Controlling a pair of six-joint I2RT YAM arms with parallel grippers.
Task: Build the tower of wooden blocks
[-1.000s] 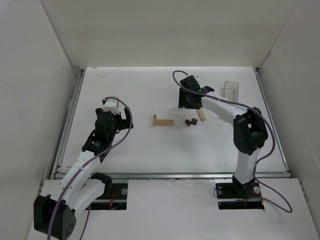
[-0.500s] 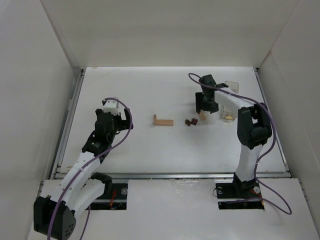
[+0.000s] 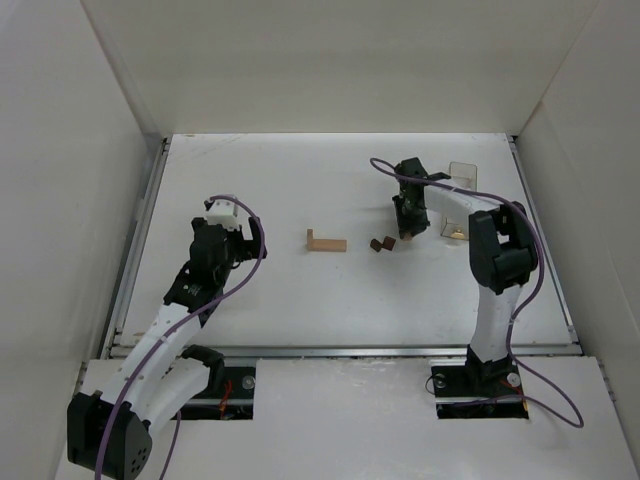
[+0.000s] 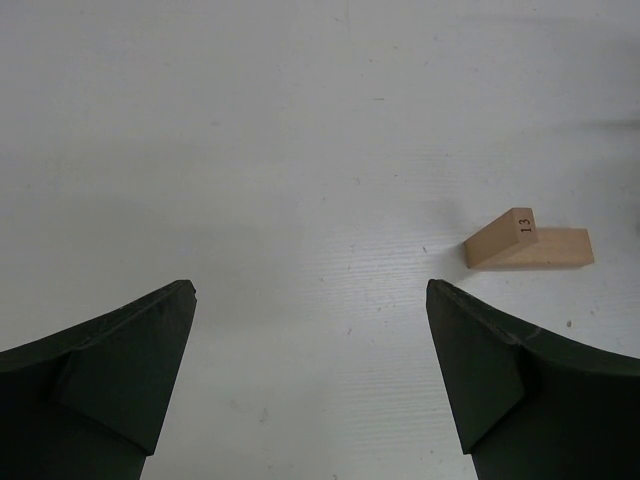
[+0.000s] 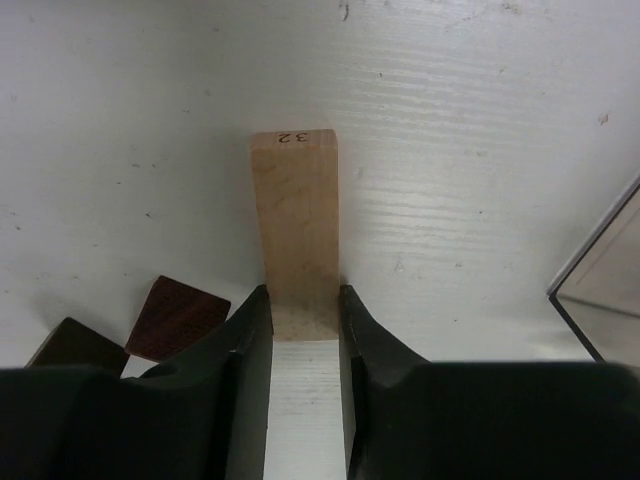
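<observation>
the right gripper (image 5: 297, 312) pinches the near end of the tan bar (image 5: 296, 210), its jaws narrowed onto the bar's two sides. the bar lies flat just left of the clear box (image 5: 600, 285), with two dark pieces (image 5: 177, 317) further left. the left gripper (image 4: 310, 320) gapes wide and empty; the tan blocks (image 4: 528, 243) lie well left of the box.

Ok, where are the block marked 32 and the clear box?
block marked 32 (image 5: 296, 225): right wrist view, middle of its top face.
clear box (image 3: 465, 175): top external view, its far wall.
</observation>
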